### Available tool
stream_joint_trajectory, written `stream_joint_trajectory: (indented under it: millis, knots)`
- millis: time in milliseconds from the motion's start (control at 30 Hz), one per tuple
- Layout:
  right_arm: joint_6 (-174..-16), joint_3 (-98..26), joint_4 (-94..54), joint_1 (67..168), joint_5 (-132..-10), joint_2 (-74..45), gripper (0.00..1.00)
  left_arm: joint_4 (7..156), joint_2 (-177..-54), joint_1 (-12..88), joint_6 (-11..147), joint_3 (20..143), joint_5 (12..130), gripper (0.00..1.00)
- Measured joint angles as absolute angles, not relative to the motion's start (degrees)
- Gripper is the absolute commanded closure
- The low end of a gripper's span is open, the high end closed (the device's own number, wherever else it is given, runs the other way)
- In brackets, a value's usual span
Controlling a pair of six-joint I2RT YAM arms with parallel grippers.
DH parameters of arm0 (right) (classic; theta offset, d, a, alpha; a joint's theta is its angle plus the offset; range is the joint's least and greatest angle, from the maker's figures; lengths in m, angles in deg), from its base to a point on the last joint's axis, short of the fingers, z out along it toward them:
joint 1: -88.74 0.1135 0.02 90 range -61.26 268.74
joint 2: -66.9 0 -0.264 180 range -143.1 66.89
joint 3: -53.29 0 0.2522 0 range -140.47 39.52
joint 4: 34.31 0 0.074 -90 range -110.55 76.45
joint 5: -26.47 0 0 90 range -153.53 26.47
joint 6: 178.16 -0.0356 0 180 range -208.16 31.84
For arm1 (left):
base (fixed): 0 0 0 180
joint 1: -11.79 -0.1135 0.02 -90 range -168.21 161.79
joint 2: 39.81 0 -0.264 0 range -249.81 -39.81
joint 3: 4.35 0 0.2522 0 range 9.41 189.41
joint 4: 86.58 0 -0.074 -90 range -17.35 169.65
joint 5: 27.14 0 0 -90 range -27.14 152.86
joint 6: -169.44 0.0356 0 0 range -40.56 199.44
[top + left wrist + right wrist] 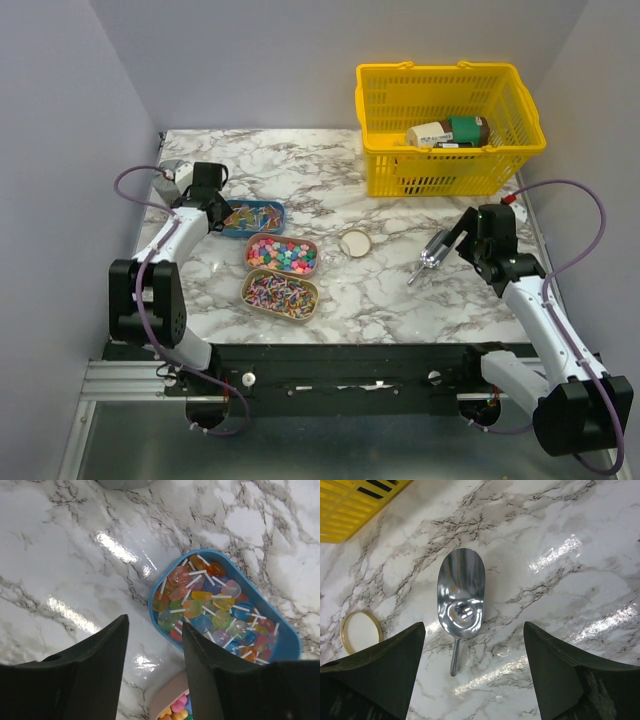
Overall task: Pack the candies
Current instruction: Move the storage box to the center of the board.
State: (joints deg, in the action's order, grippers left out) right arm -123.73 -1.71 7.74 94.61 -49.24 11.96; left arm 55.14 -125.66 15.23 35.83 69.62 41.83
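Candies [280, 293] sit in 3 small trays, left-centre on the marble table [400, 300]. Nearest is a tan tray [243, 288] w/ thin mixed-colour wrapped ones. Just beyond it is a pink tray [317, 262] w/ star-shaped pink, blue, green & yellow ones. Farther & a bit left is a blue tray [292, 642] w/ translucent sweets on white sticks. L gripper [155, 627] hangs just beside the blue tray's left end, fingers apart, nothing held btwn them. On the right, R gripper [474, 625] hangs over a silver scoop [461, 592], fingers spread wide, holding nothing. Scoop lies flat, bowl far, handle near. A gold-rimmed lid [355, 243] lies btwn pink tray & scoop. Far right: yellow basket [450, 160] w/ a few packs inside.
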Motion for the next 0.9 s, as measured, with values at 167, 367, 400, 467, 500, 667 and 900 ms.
stream_joint_trajectory:
  millis: [167,367,400,467,500,667,900]
  knots:
    - [-124.1,-2.4,7.8,94.6,-49.2,11.4,0.13,56.8,-133.1,14.8,40.7,72.5,43.0,0.57]
    - [-124.4,-2.4,7.8,94.6,-49.2,10.8,0.13,56.9,-136.9,14.4,43.4,74.6,42.3,0.57]
    - [-124.6,-2.4,7.8,94.6,-49.2,10.7,0.13,56.9,-137.0,14.4,43.7,74.6,42.2,0.58]
    - [-124.8,-2.4,7.8,94.6,-49.2,10.6,0.13,57.0,-137.6,14.4,44.4,74.6,42.1,0.65]
    - [-124.8,-2.4,7.8,94.6,-49.3,10.5,0.13,57.0,-137.8,14.4,44.6,74.6,42.1,0.67]
    - [-124.8,-2.4,7.8,94.6,-49.3,10.0,0.12,57.5,-140.0,14.4,45.7,74.5,42.3,0.79]
    - [-124.8,-2.1,7.8,94.6,-49.3,9.3,0.12,59.8,-140.1,14.4,46.8,73.3,45.1,0.93]
